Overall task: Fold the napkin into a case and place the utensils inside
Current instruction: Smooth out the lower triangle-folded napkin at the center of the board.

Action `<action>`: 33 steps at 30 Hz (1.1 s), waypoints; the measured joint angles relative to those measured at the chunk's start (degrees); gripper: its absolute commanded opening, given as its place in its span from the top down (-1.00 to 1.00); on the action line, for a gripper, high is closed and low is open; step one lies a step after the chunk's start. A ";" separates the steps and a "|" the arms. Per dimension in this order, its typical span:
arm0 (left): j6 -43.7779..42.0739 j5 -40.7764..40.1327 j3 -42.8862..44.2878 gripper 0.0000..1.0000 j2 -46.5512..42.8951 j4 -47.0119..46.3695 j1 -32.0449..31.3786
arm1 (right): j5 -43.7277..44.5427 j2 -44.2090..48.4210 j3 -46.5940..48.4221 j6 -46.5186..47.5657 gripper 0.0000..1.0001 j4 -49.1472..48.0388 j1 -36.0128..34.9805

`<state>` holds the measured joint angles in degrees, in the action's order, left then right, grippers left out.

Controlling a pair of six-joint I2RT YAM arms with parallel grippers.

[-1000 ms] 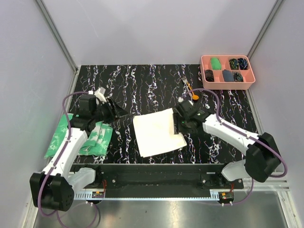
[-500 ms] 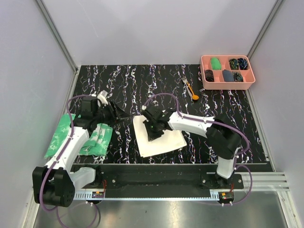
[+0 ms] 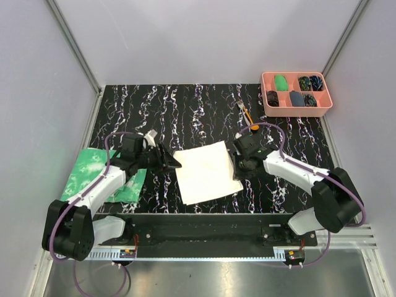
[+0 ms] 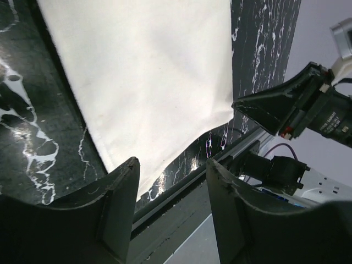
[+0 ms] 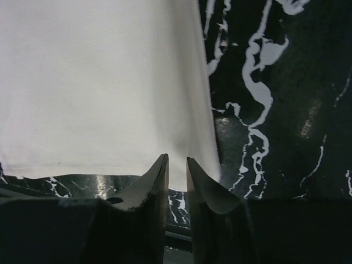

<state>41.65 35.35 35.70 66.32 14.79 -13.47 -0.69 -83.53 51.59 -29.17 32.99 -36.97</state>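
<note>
Now napkin (image 3: 207, 172) lies flat mid-tabletop. Left gripper (image 4: 173, 165) gapes at its left edge; right gripper (image 5: 177, 159) is barely parted at its right edge.

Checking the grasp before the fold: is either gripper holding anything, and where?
Left gripper: open, holding nothing. Right gripper is nearly closed at the napkin's right edge; whether it truly pinches the cloth cannot be told.

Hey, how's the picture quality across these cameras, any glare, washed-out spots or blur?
Top external: evenly lit and sharp. Left wrist: napkin washed out to near-featureless white, the left gripper's fingers dark and soft. Right wrist: glare patches on the glossy mat, right gripper's fingers in shadow.
</note>
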 measured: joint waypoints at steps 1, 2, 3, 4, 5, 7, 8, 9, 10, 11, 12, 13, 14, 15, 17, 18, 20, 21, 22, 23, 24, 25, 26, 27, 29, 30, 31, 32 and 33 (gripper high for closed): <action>0.42 0.00 -0.09 -0.08 0.17 -0.63 -1.01 | -0.04 0.61 -1.16 0.00 0.45 0.00 1.09; 0.72 0.00 -0.09 -0.08 0.24 -1.11 -1.79 | -0.04 0.94 -1.97 -0.02 0.45 0.11 1.75; 0.94 0.00 -0.09 -0.08 0.28 -1.62 -2.43 | -0.09 1.11 -2.86 -0.02 0.46 0.13 2.36; 1.14 0.00 -0.09 -0.08 0.28 -1.95 -2.82 | -0.13 1.16 -3.54 -0.07 0.47 0.17 2.75; 1.40 0.02 -0.09 -0.08 0.37 -2.32 -3.19 | -0.26 1.16 -4.09 -0.17 0.49 0.24 3.10; 1.77 0.02 -0.07 -0.08 0.83 -2.91 -3.61 | -0.46 1.16 -4.85 -0.50 0.53 0.28 3.89; 1.92 0.02 -0.07 -0.08 1.05 -2.97 -3.76 | -0.44 1.11 -5.09 -0.72 0.55 0.33 4.52; 1.97 0.02 -0.07 -0.08 1.22 -2.95 -3.78 | -0.37 1.07 -5.18 -0.98 0.55 0.39 5.11; 2.01 0.02 -0.07 -0.08 1.31 -2.97 -3.82 | -0.20 1.03 -5.18 -1.29 0.58 0.48 5.57; 2.05 0.02 -0.07 -0.08 1.33 -2.95 -3.85 | 0.24 1.03 -5.18 -1.60 0.66 0.57 5.88; 2.16 0.02 -0.07 -0.08 1.33 -2.99 -3.87 | 0.72 1.03 -5.16 -1.84 0.78 0.72 5.97; 2.21 0.02 -0.07 -0.08 1.33 -3.08 -3.87 | 1.40 1.03 -5.16 -2.14 0.94 0.94 6.03; 2.27 0.02 -0.07 -0.08 1.33 -3.08 -3.87 | 1.77 1.01 -5.16 -2.38 1.00 1.18 6.14; 2.36 0.02 -0.07 -0.08 1.33 -3.10 -3.87 | 2.01 0.94 -5.16 -2.51 1.00 1.31 6.25; 2.38 0.02 -0.07 -0.08 1.33 -3.15 -3.87 | 2.19 0.59 -5.16 -2.71 1.00 1.36 6.56; 2.38 0.02 -0.07 -0.08 1.33 -3.15 -3.87 | 2.16 0.31 -5.16 -2.73 0.82 1.33 6.64; 2.38 0.02 -0.07 -0.08 1.33 -3.17 -3.87 | 2.10 0.04 -5.16 -2.82 0.61 1.42 6.71; 2.38 0.04 -0.07 -0.08 1.33 -3.17 -3.87 | 2.10 0.24 -5.16 -2.97 0.47 1.40 6.71; 2.36 0.04 -0.07 -0.08 1.33 -3.17 -3.87 | 2.10 0.79 -5.18 -2.89 0.41 1.55 6.71; 2.36 0.04 -0.07 -0.08 1.33 -3.17 -3.87 | 2.10 1.57 -5.20 -3.15 0.36 1.73 6.71; 2.36 0.04 -0.07 -0.08 1.33 -3.17 -3.87 | 2.12 2.95 -5.22 -3.15 0.31 2.10 6.71; 2.36 0.04 -0.07 -0.08 1.33 -3.19 -3.87 | 2.12 4.66 -5.22 -3.23 0.27 2.60 6.71; 2.36 0.04 -0.07 -0.08 1.33 -3.19 -3.87 | 2.10 6.38 -5.22 -3.37 0.23 2.97 6.71; 2.34 0.04 -0.07 -0.08 1.33 -3.19 -3.87 | 2.01 8.22 -5.22 -3.52 0.21 3.32 6.71; 2.36 0.04 -0.07 -0.08 1.33 -3.28 -3.87 | 1.31 10.86 -5.22 -3.91 0.02 3.48 6.71; 2.36 0.04 -0.07 -0.08 1.33 -3.34 -3.87 | 0.63 11.56 -5.25 -4.07 -0.05 3.34 6.71; 2.36 0.07 -0.07 -0.08 1.33 -3.39 -3.87 | -0.13 11.67 -5.31 -4.15 -0.12 2.99 6.71; 2.36 0.07 -0.07 -0.08 1.33 -3.45 -3.87 | -0.98 11.39 -5.46 -4.17 -0.13 2.49 6.73; 2.38 0.07 -0.07 -0.08 1.33 -3.63 -3.89 | -2.08 10.62 -5.75 -4.04 -0.15 1.81 6.73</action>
<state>44.03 35.42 35.64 67.66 11.16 -17.37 -2.76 -72.90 45.84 -33.21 34.81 -30.24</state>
